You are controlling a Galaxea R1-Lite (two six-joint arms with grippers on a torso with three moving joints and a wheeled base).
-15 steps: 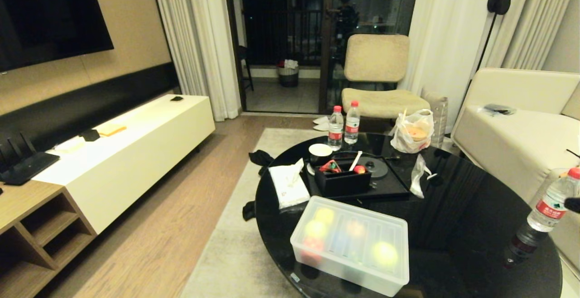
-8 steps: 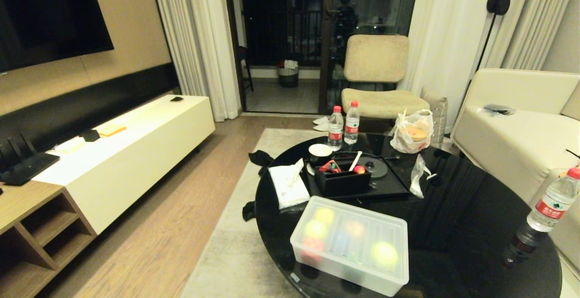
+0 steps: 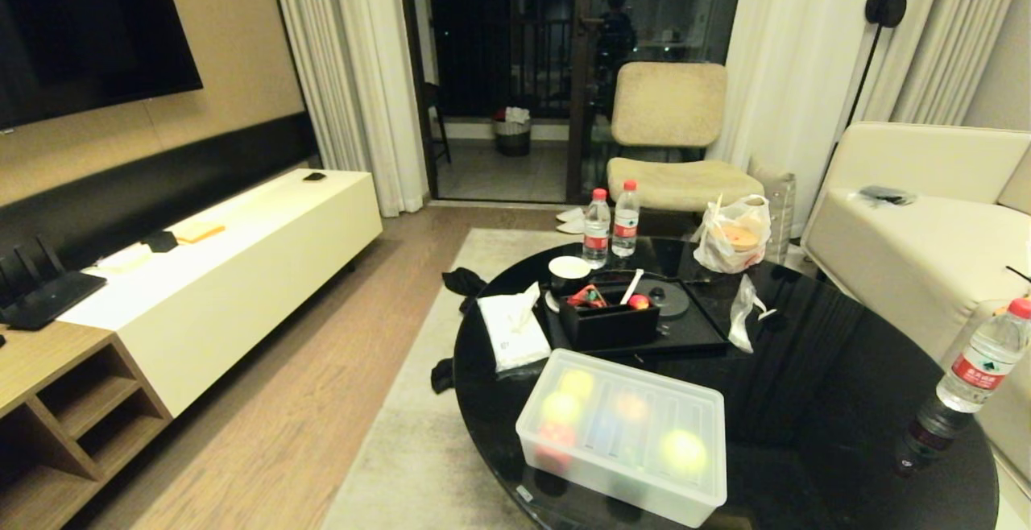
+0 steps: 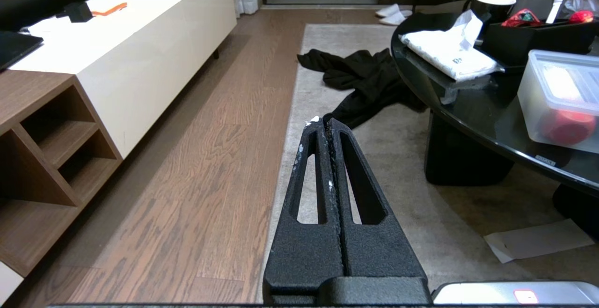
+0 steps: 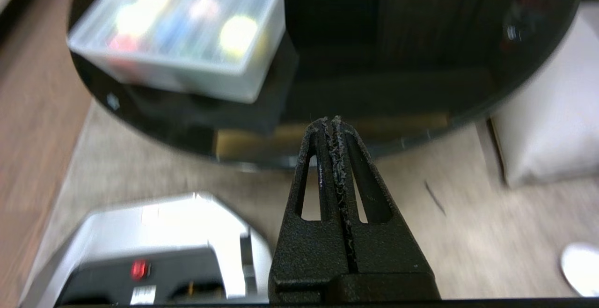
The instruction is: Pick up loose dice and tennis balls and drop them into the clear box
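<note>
Both end effectors (image 5: 331, 120) short of clear box (image 5: 187, 60)

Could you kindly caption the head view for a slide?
Lidded clear box holding tennis balls on round black table; no arms visible.

A round black glossy table (image 3: 813, 369) fills the near right of the room. On it sits a black tray (image 3: 693, 333) carrying a black organiser box (image 3: 608, 325) with a small red ball (image 3: 639, 301) at its rim. A white tissue pack (image 3: 513, 330) lies just left of the tray, and a white cup (image 3: 569, 268) stands behind it. Two water bottles (image 3: 597, 228) stand together at the far edge, a tied plastic bag (image 3: 733, 233) to their right. Another water bottle (image 3: 983, 361) stands at the table's right edge. Beyond are a beige chair (image 3: 672, 139), a cream sofa (image 3: 926, 224), a low white cabinet (image 3: 233, 272), and dark clothing (image 4: 360, 76) on the rug.
</note>
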